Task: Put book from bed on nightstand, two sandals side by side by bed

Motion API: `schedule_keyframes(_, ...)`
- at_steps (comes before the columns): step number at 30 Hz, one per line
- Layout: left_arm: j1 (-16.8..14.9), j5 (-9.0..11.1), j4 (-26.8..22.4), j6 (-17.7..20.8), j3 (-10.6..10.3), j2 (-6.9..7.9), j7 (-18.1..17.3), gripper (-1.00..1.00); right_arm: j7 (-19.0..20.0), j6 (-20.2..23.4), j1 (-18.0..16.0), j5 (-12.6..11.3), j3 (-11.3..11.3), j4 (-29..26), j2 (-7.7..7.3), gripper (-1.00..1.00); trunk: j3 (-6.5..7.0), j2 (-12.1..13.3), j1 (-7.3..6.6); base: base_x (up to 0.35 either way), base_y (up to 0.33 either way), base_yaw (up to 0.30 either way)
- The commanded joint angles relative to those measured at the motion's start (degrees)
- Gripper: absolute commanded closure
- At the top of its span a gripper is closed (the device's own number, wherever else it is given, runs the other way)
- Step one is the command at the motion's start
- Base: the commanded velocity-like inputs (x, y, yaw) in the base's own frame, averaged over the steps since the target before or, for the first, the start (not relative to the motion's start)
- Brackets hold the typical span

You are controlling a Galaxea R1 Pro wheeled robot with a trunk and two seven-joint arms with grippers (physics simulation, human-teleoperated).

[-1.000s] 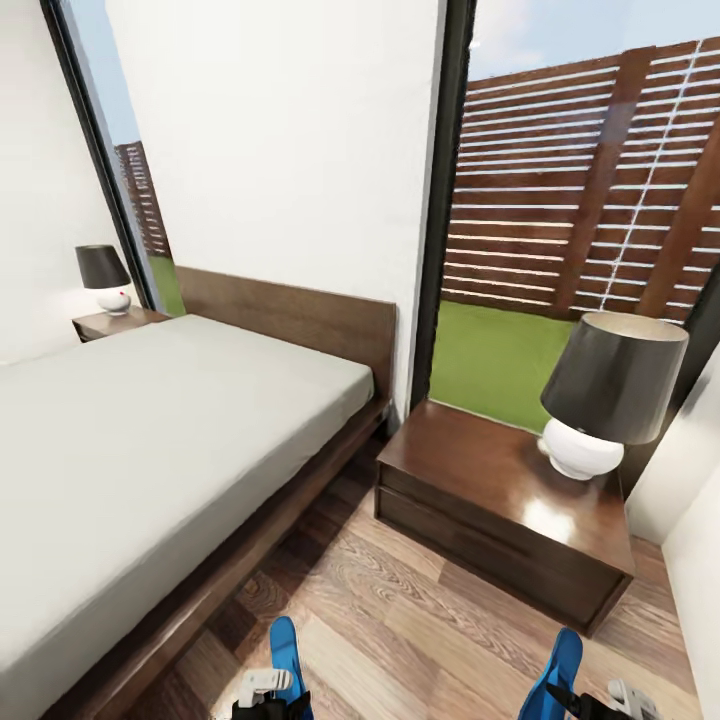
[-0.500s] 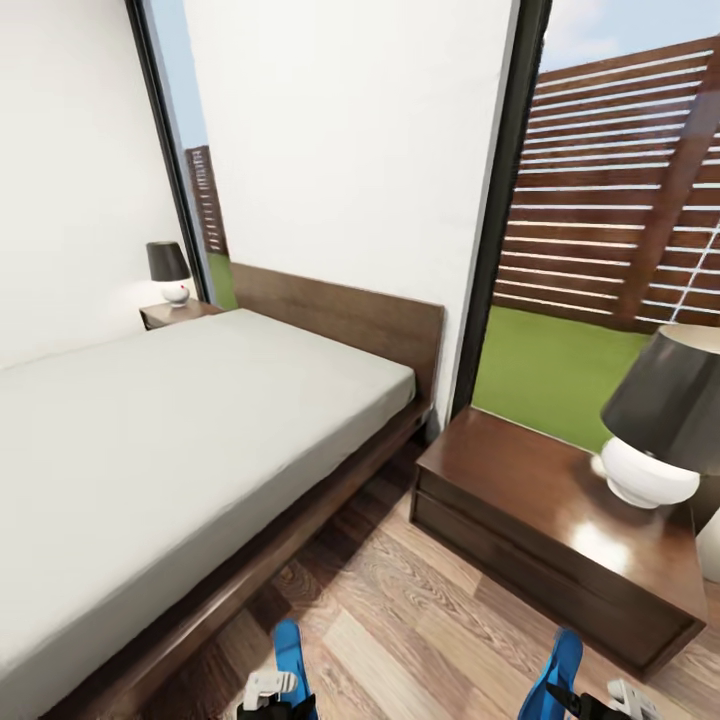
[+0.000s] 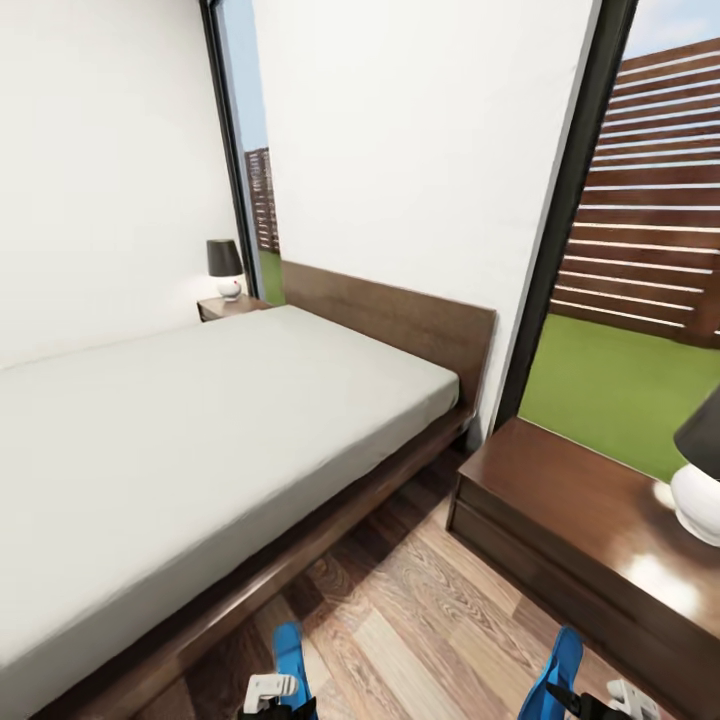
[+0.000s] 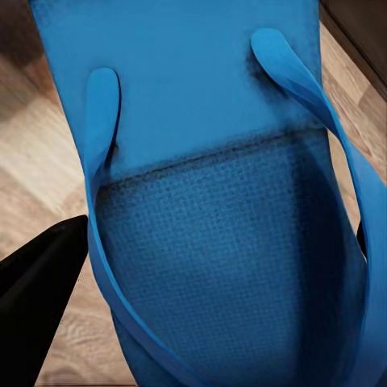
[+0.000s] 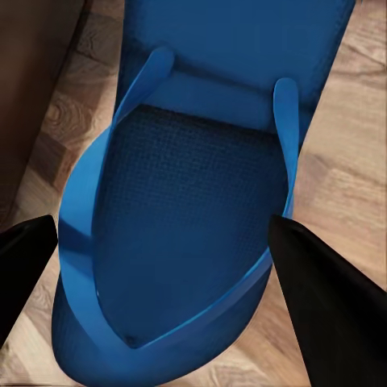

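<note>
Holding one blue sandal [image 4: 210,218] in our left gripper [image 3: 275,690] and the other sandal [image 5: 193,226] in the right gripper [image 3: 590,700], above the floor [image 3: 420,620] beside the bed [image 3: 180,440], we may drop them unevenly if one slips.

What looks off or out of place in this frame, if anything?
The two sandals are off the floor, one in each gripper: left sandal in the left gripper, right sandal in the right gripper, not yet set down beside the bed. The visible mattress carries no book. Nothing looks spilled or damaged.
</note>
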Motion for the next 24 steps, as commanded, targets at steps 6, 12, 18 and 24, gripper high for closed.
schedule_keyframes(6, 0.02, 0.47, 0.11, -0.20, -0.40, -0.11, -0.23, 1.00, 0.26, 0.12, -0.08, -0.60, 0.01, 0.19, -0.02, 1.00, -0.05, -0.03, -0.01, 0.000, -0.060, 0.292)
schedule_keyframes(12, 0.03, 0.47, 0.11, -0.20, -0.41, -0.11, -0.24, 1.00, 0.26, 0.12, -0.08, -0.60, 0.01, 0.26, -0.04, 1.00, -0.05, -0.03, -0.01, 0.000, -0.249, 0.287)
schedule_keyframes(18, 0.03, 0.47, 0.11, -0.20, -0.48, -0.11, -0.24, 1.00, 0.26, 0.12, -0.08, -0.60, 0.01, 0.28, -0.01, 1.00, -0.05, -0.03, -0.01, 0.000, -0.049, 0.104)
schedule_keyframes(24, 0.03, 0.47, 0.11, -0.19, -0.48, -0.11, -0.24, 1.00, 0.26, 0.12, -0.08, -0.60, 0.01, 0.28, -0.03, 1.00, -0.05, -0.03, -0.01, 0.000, -0.004, 0.124)
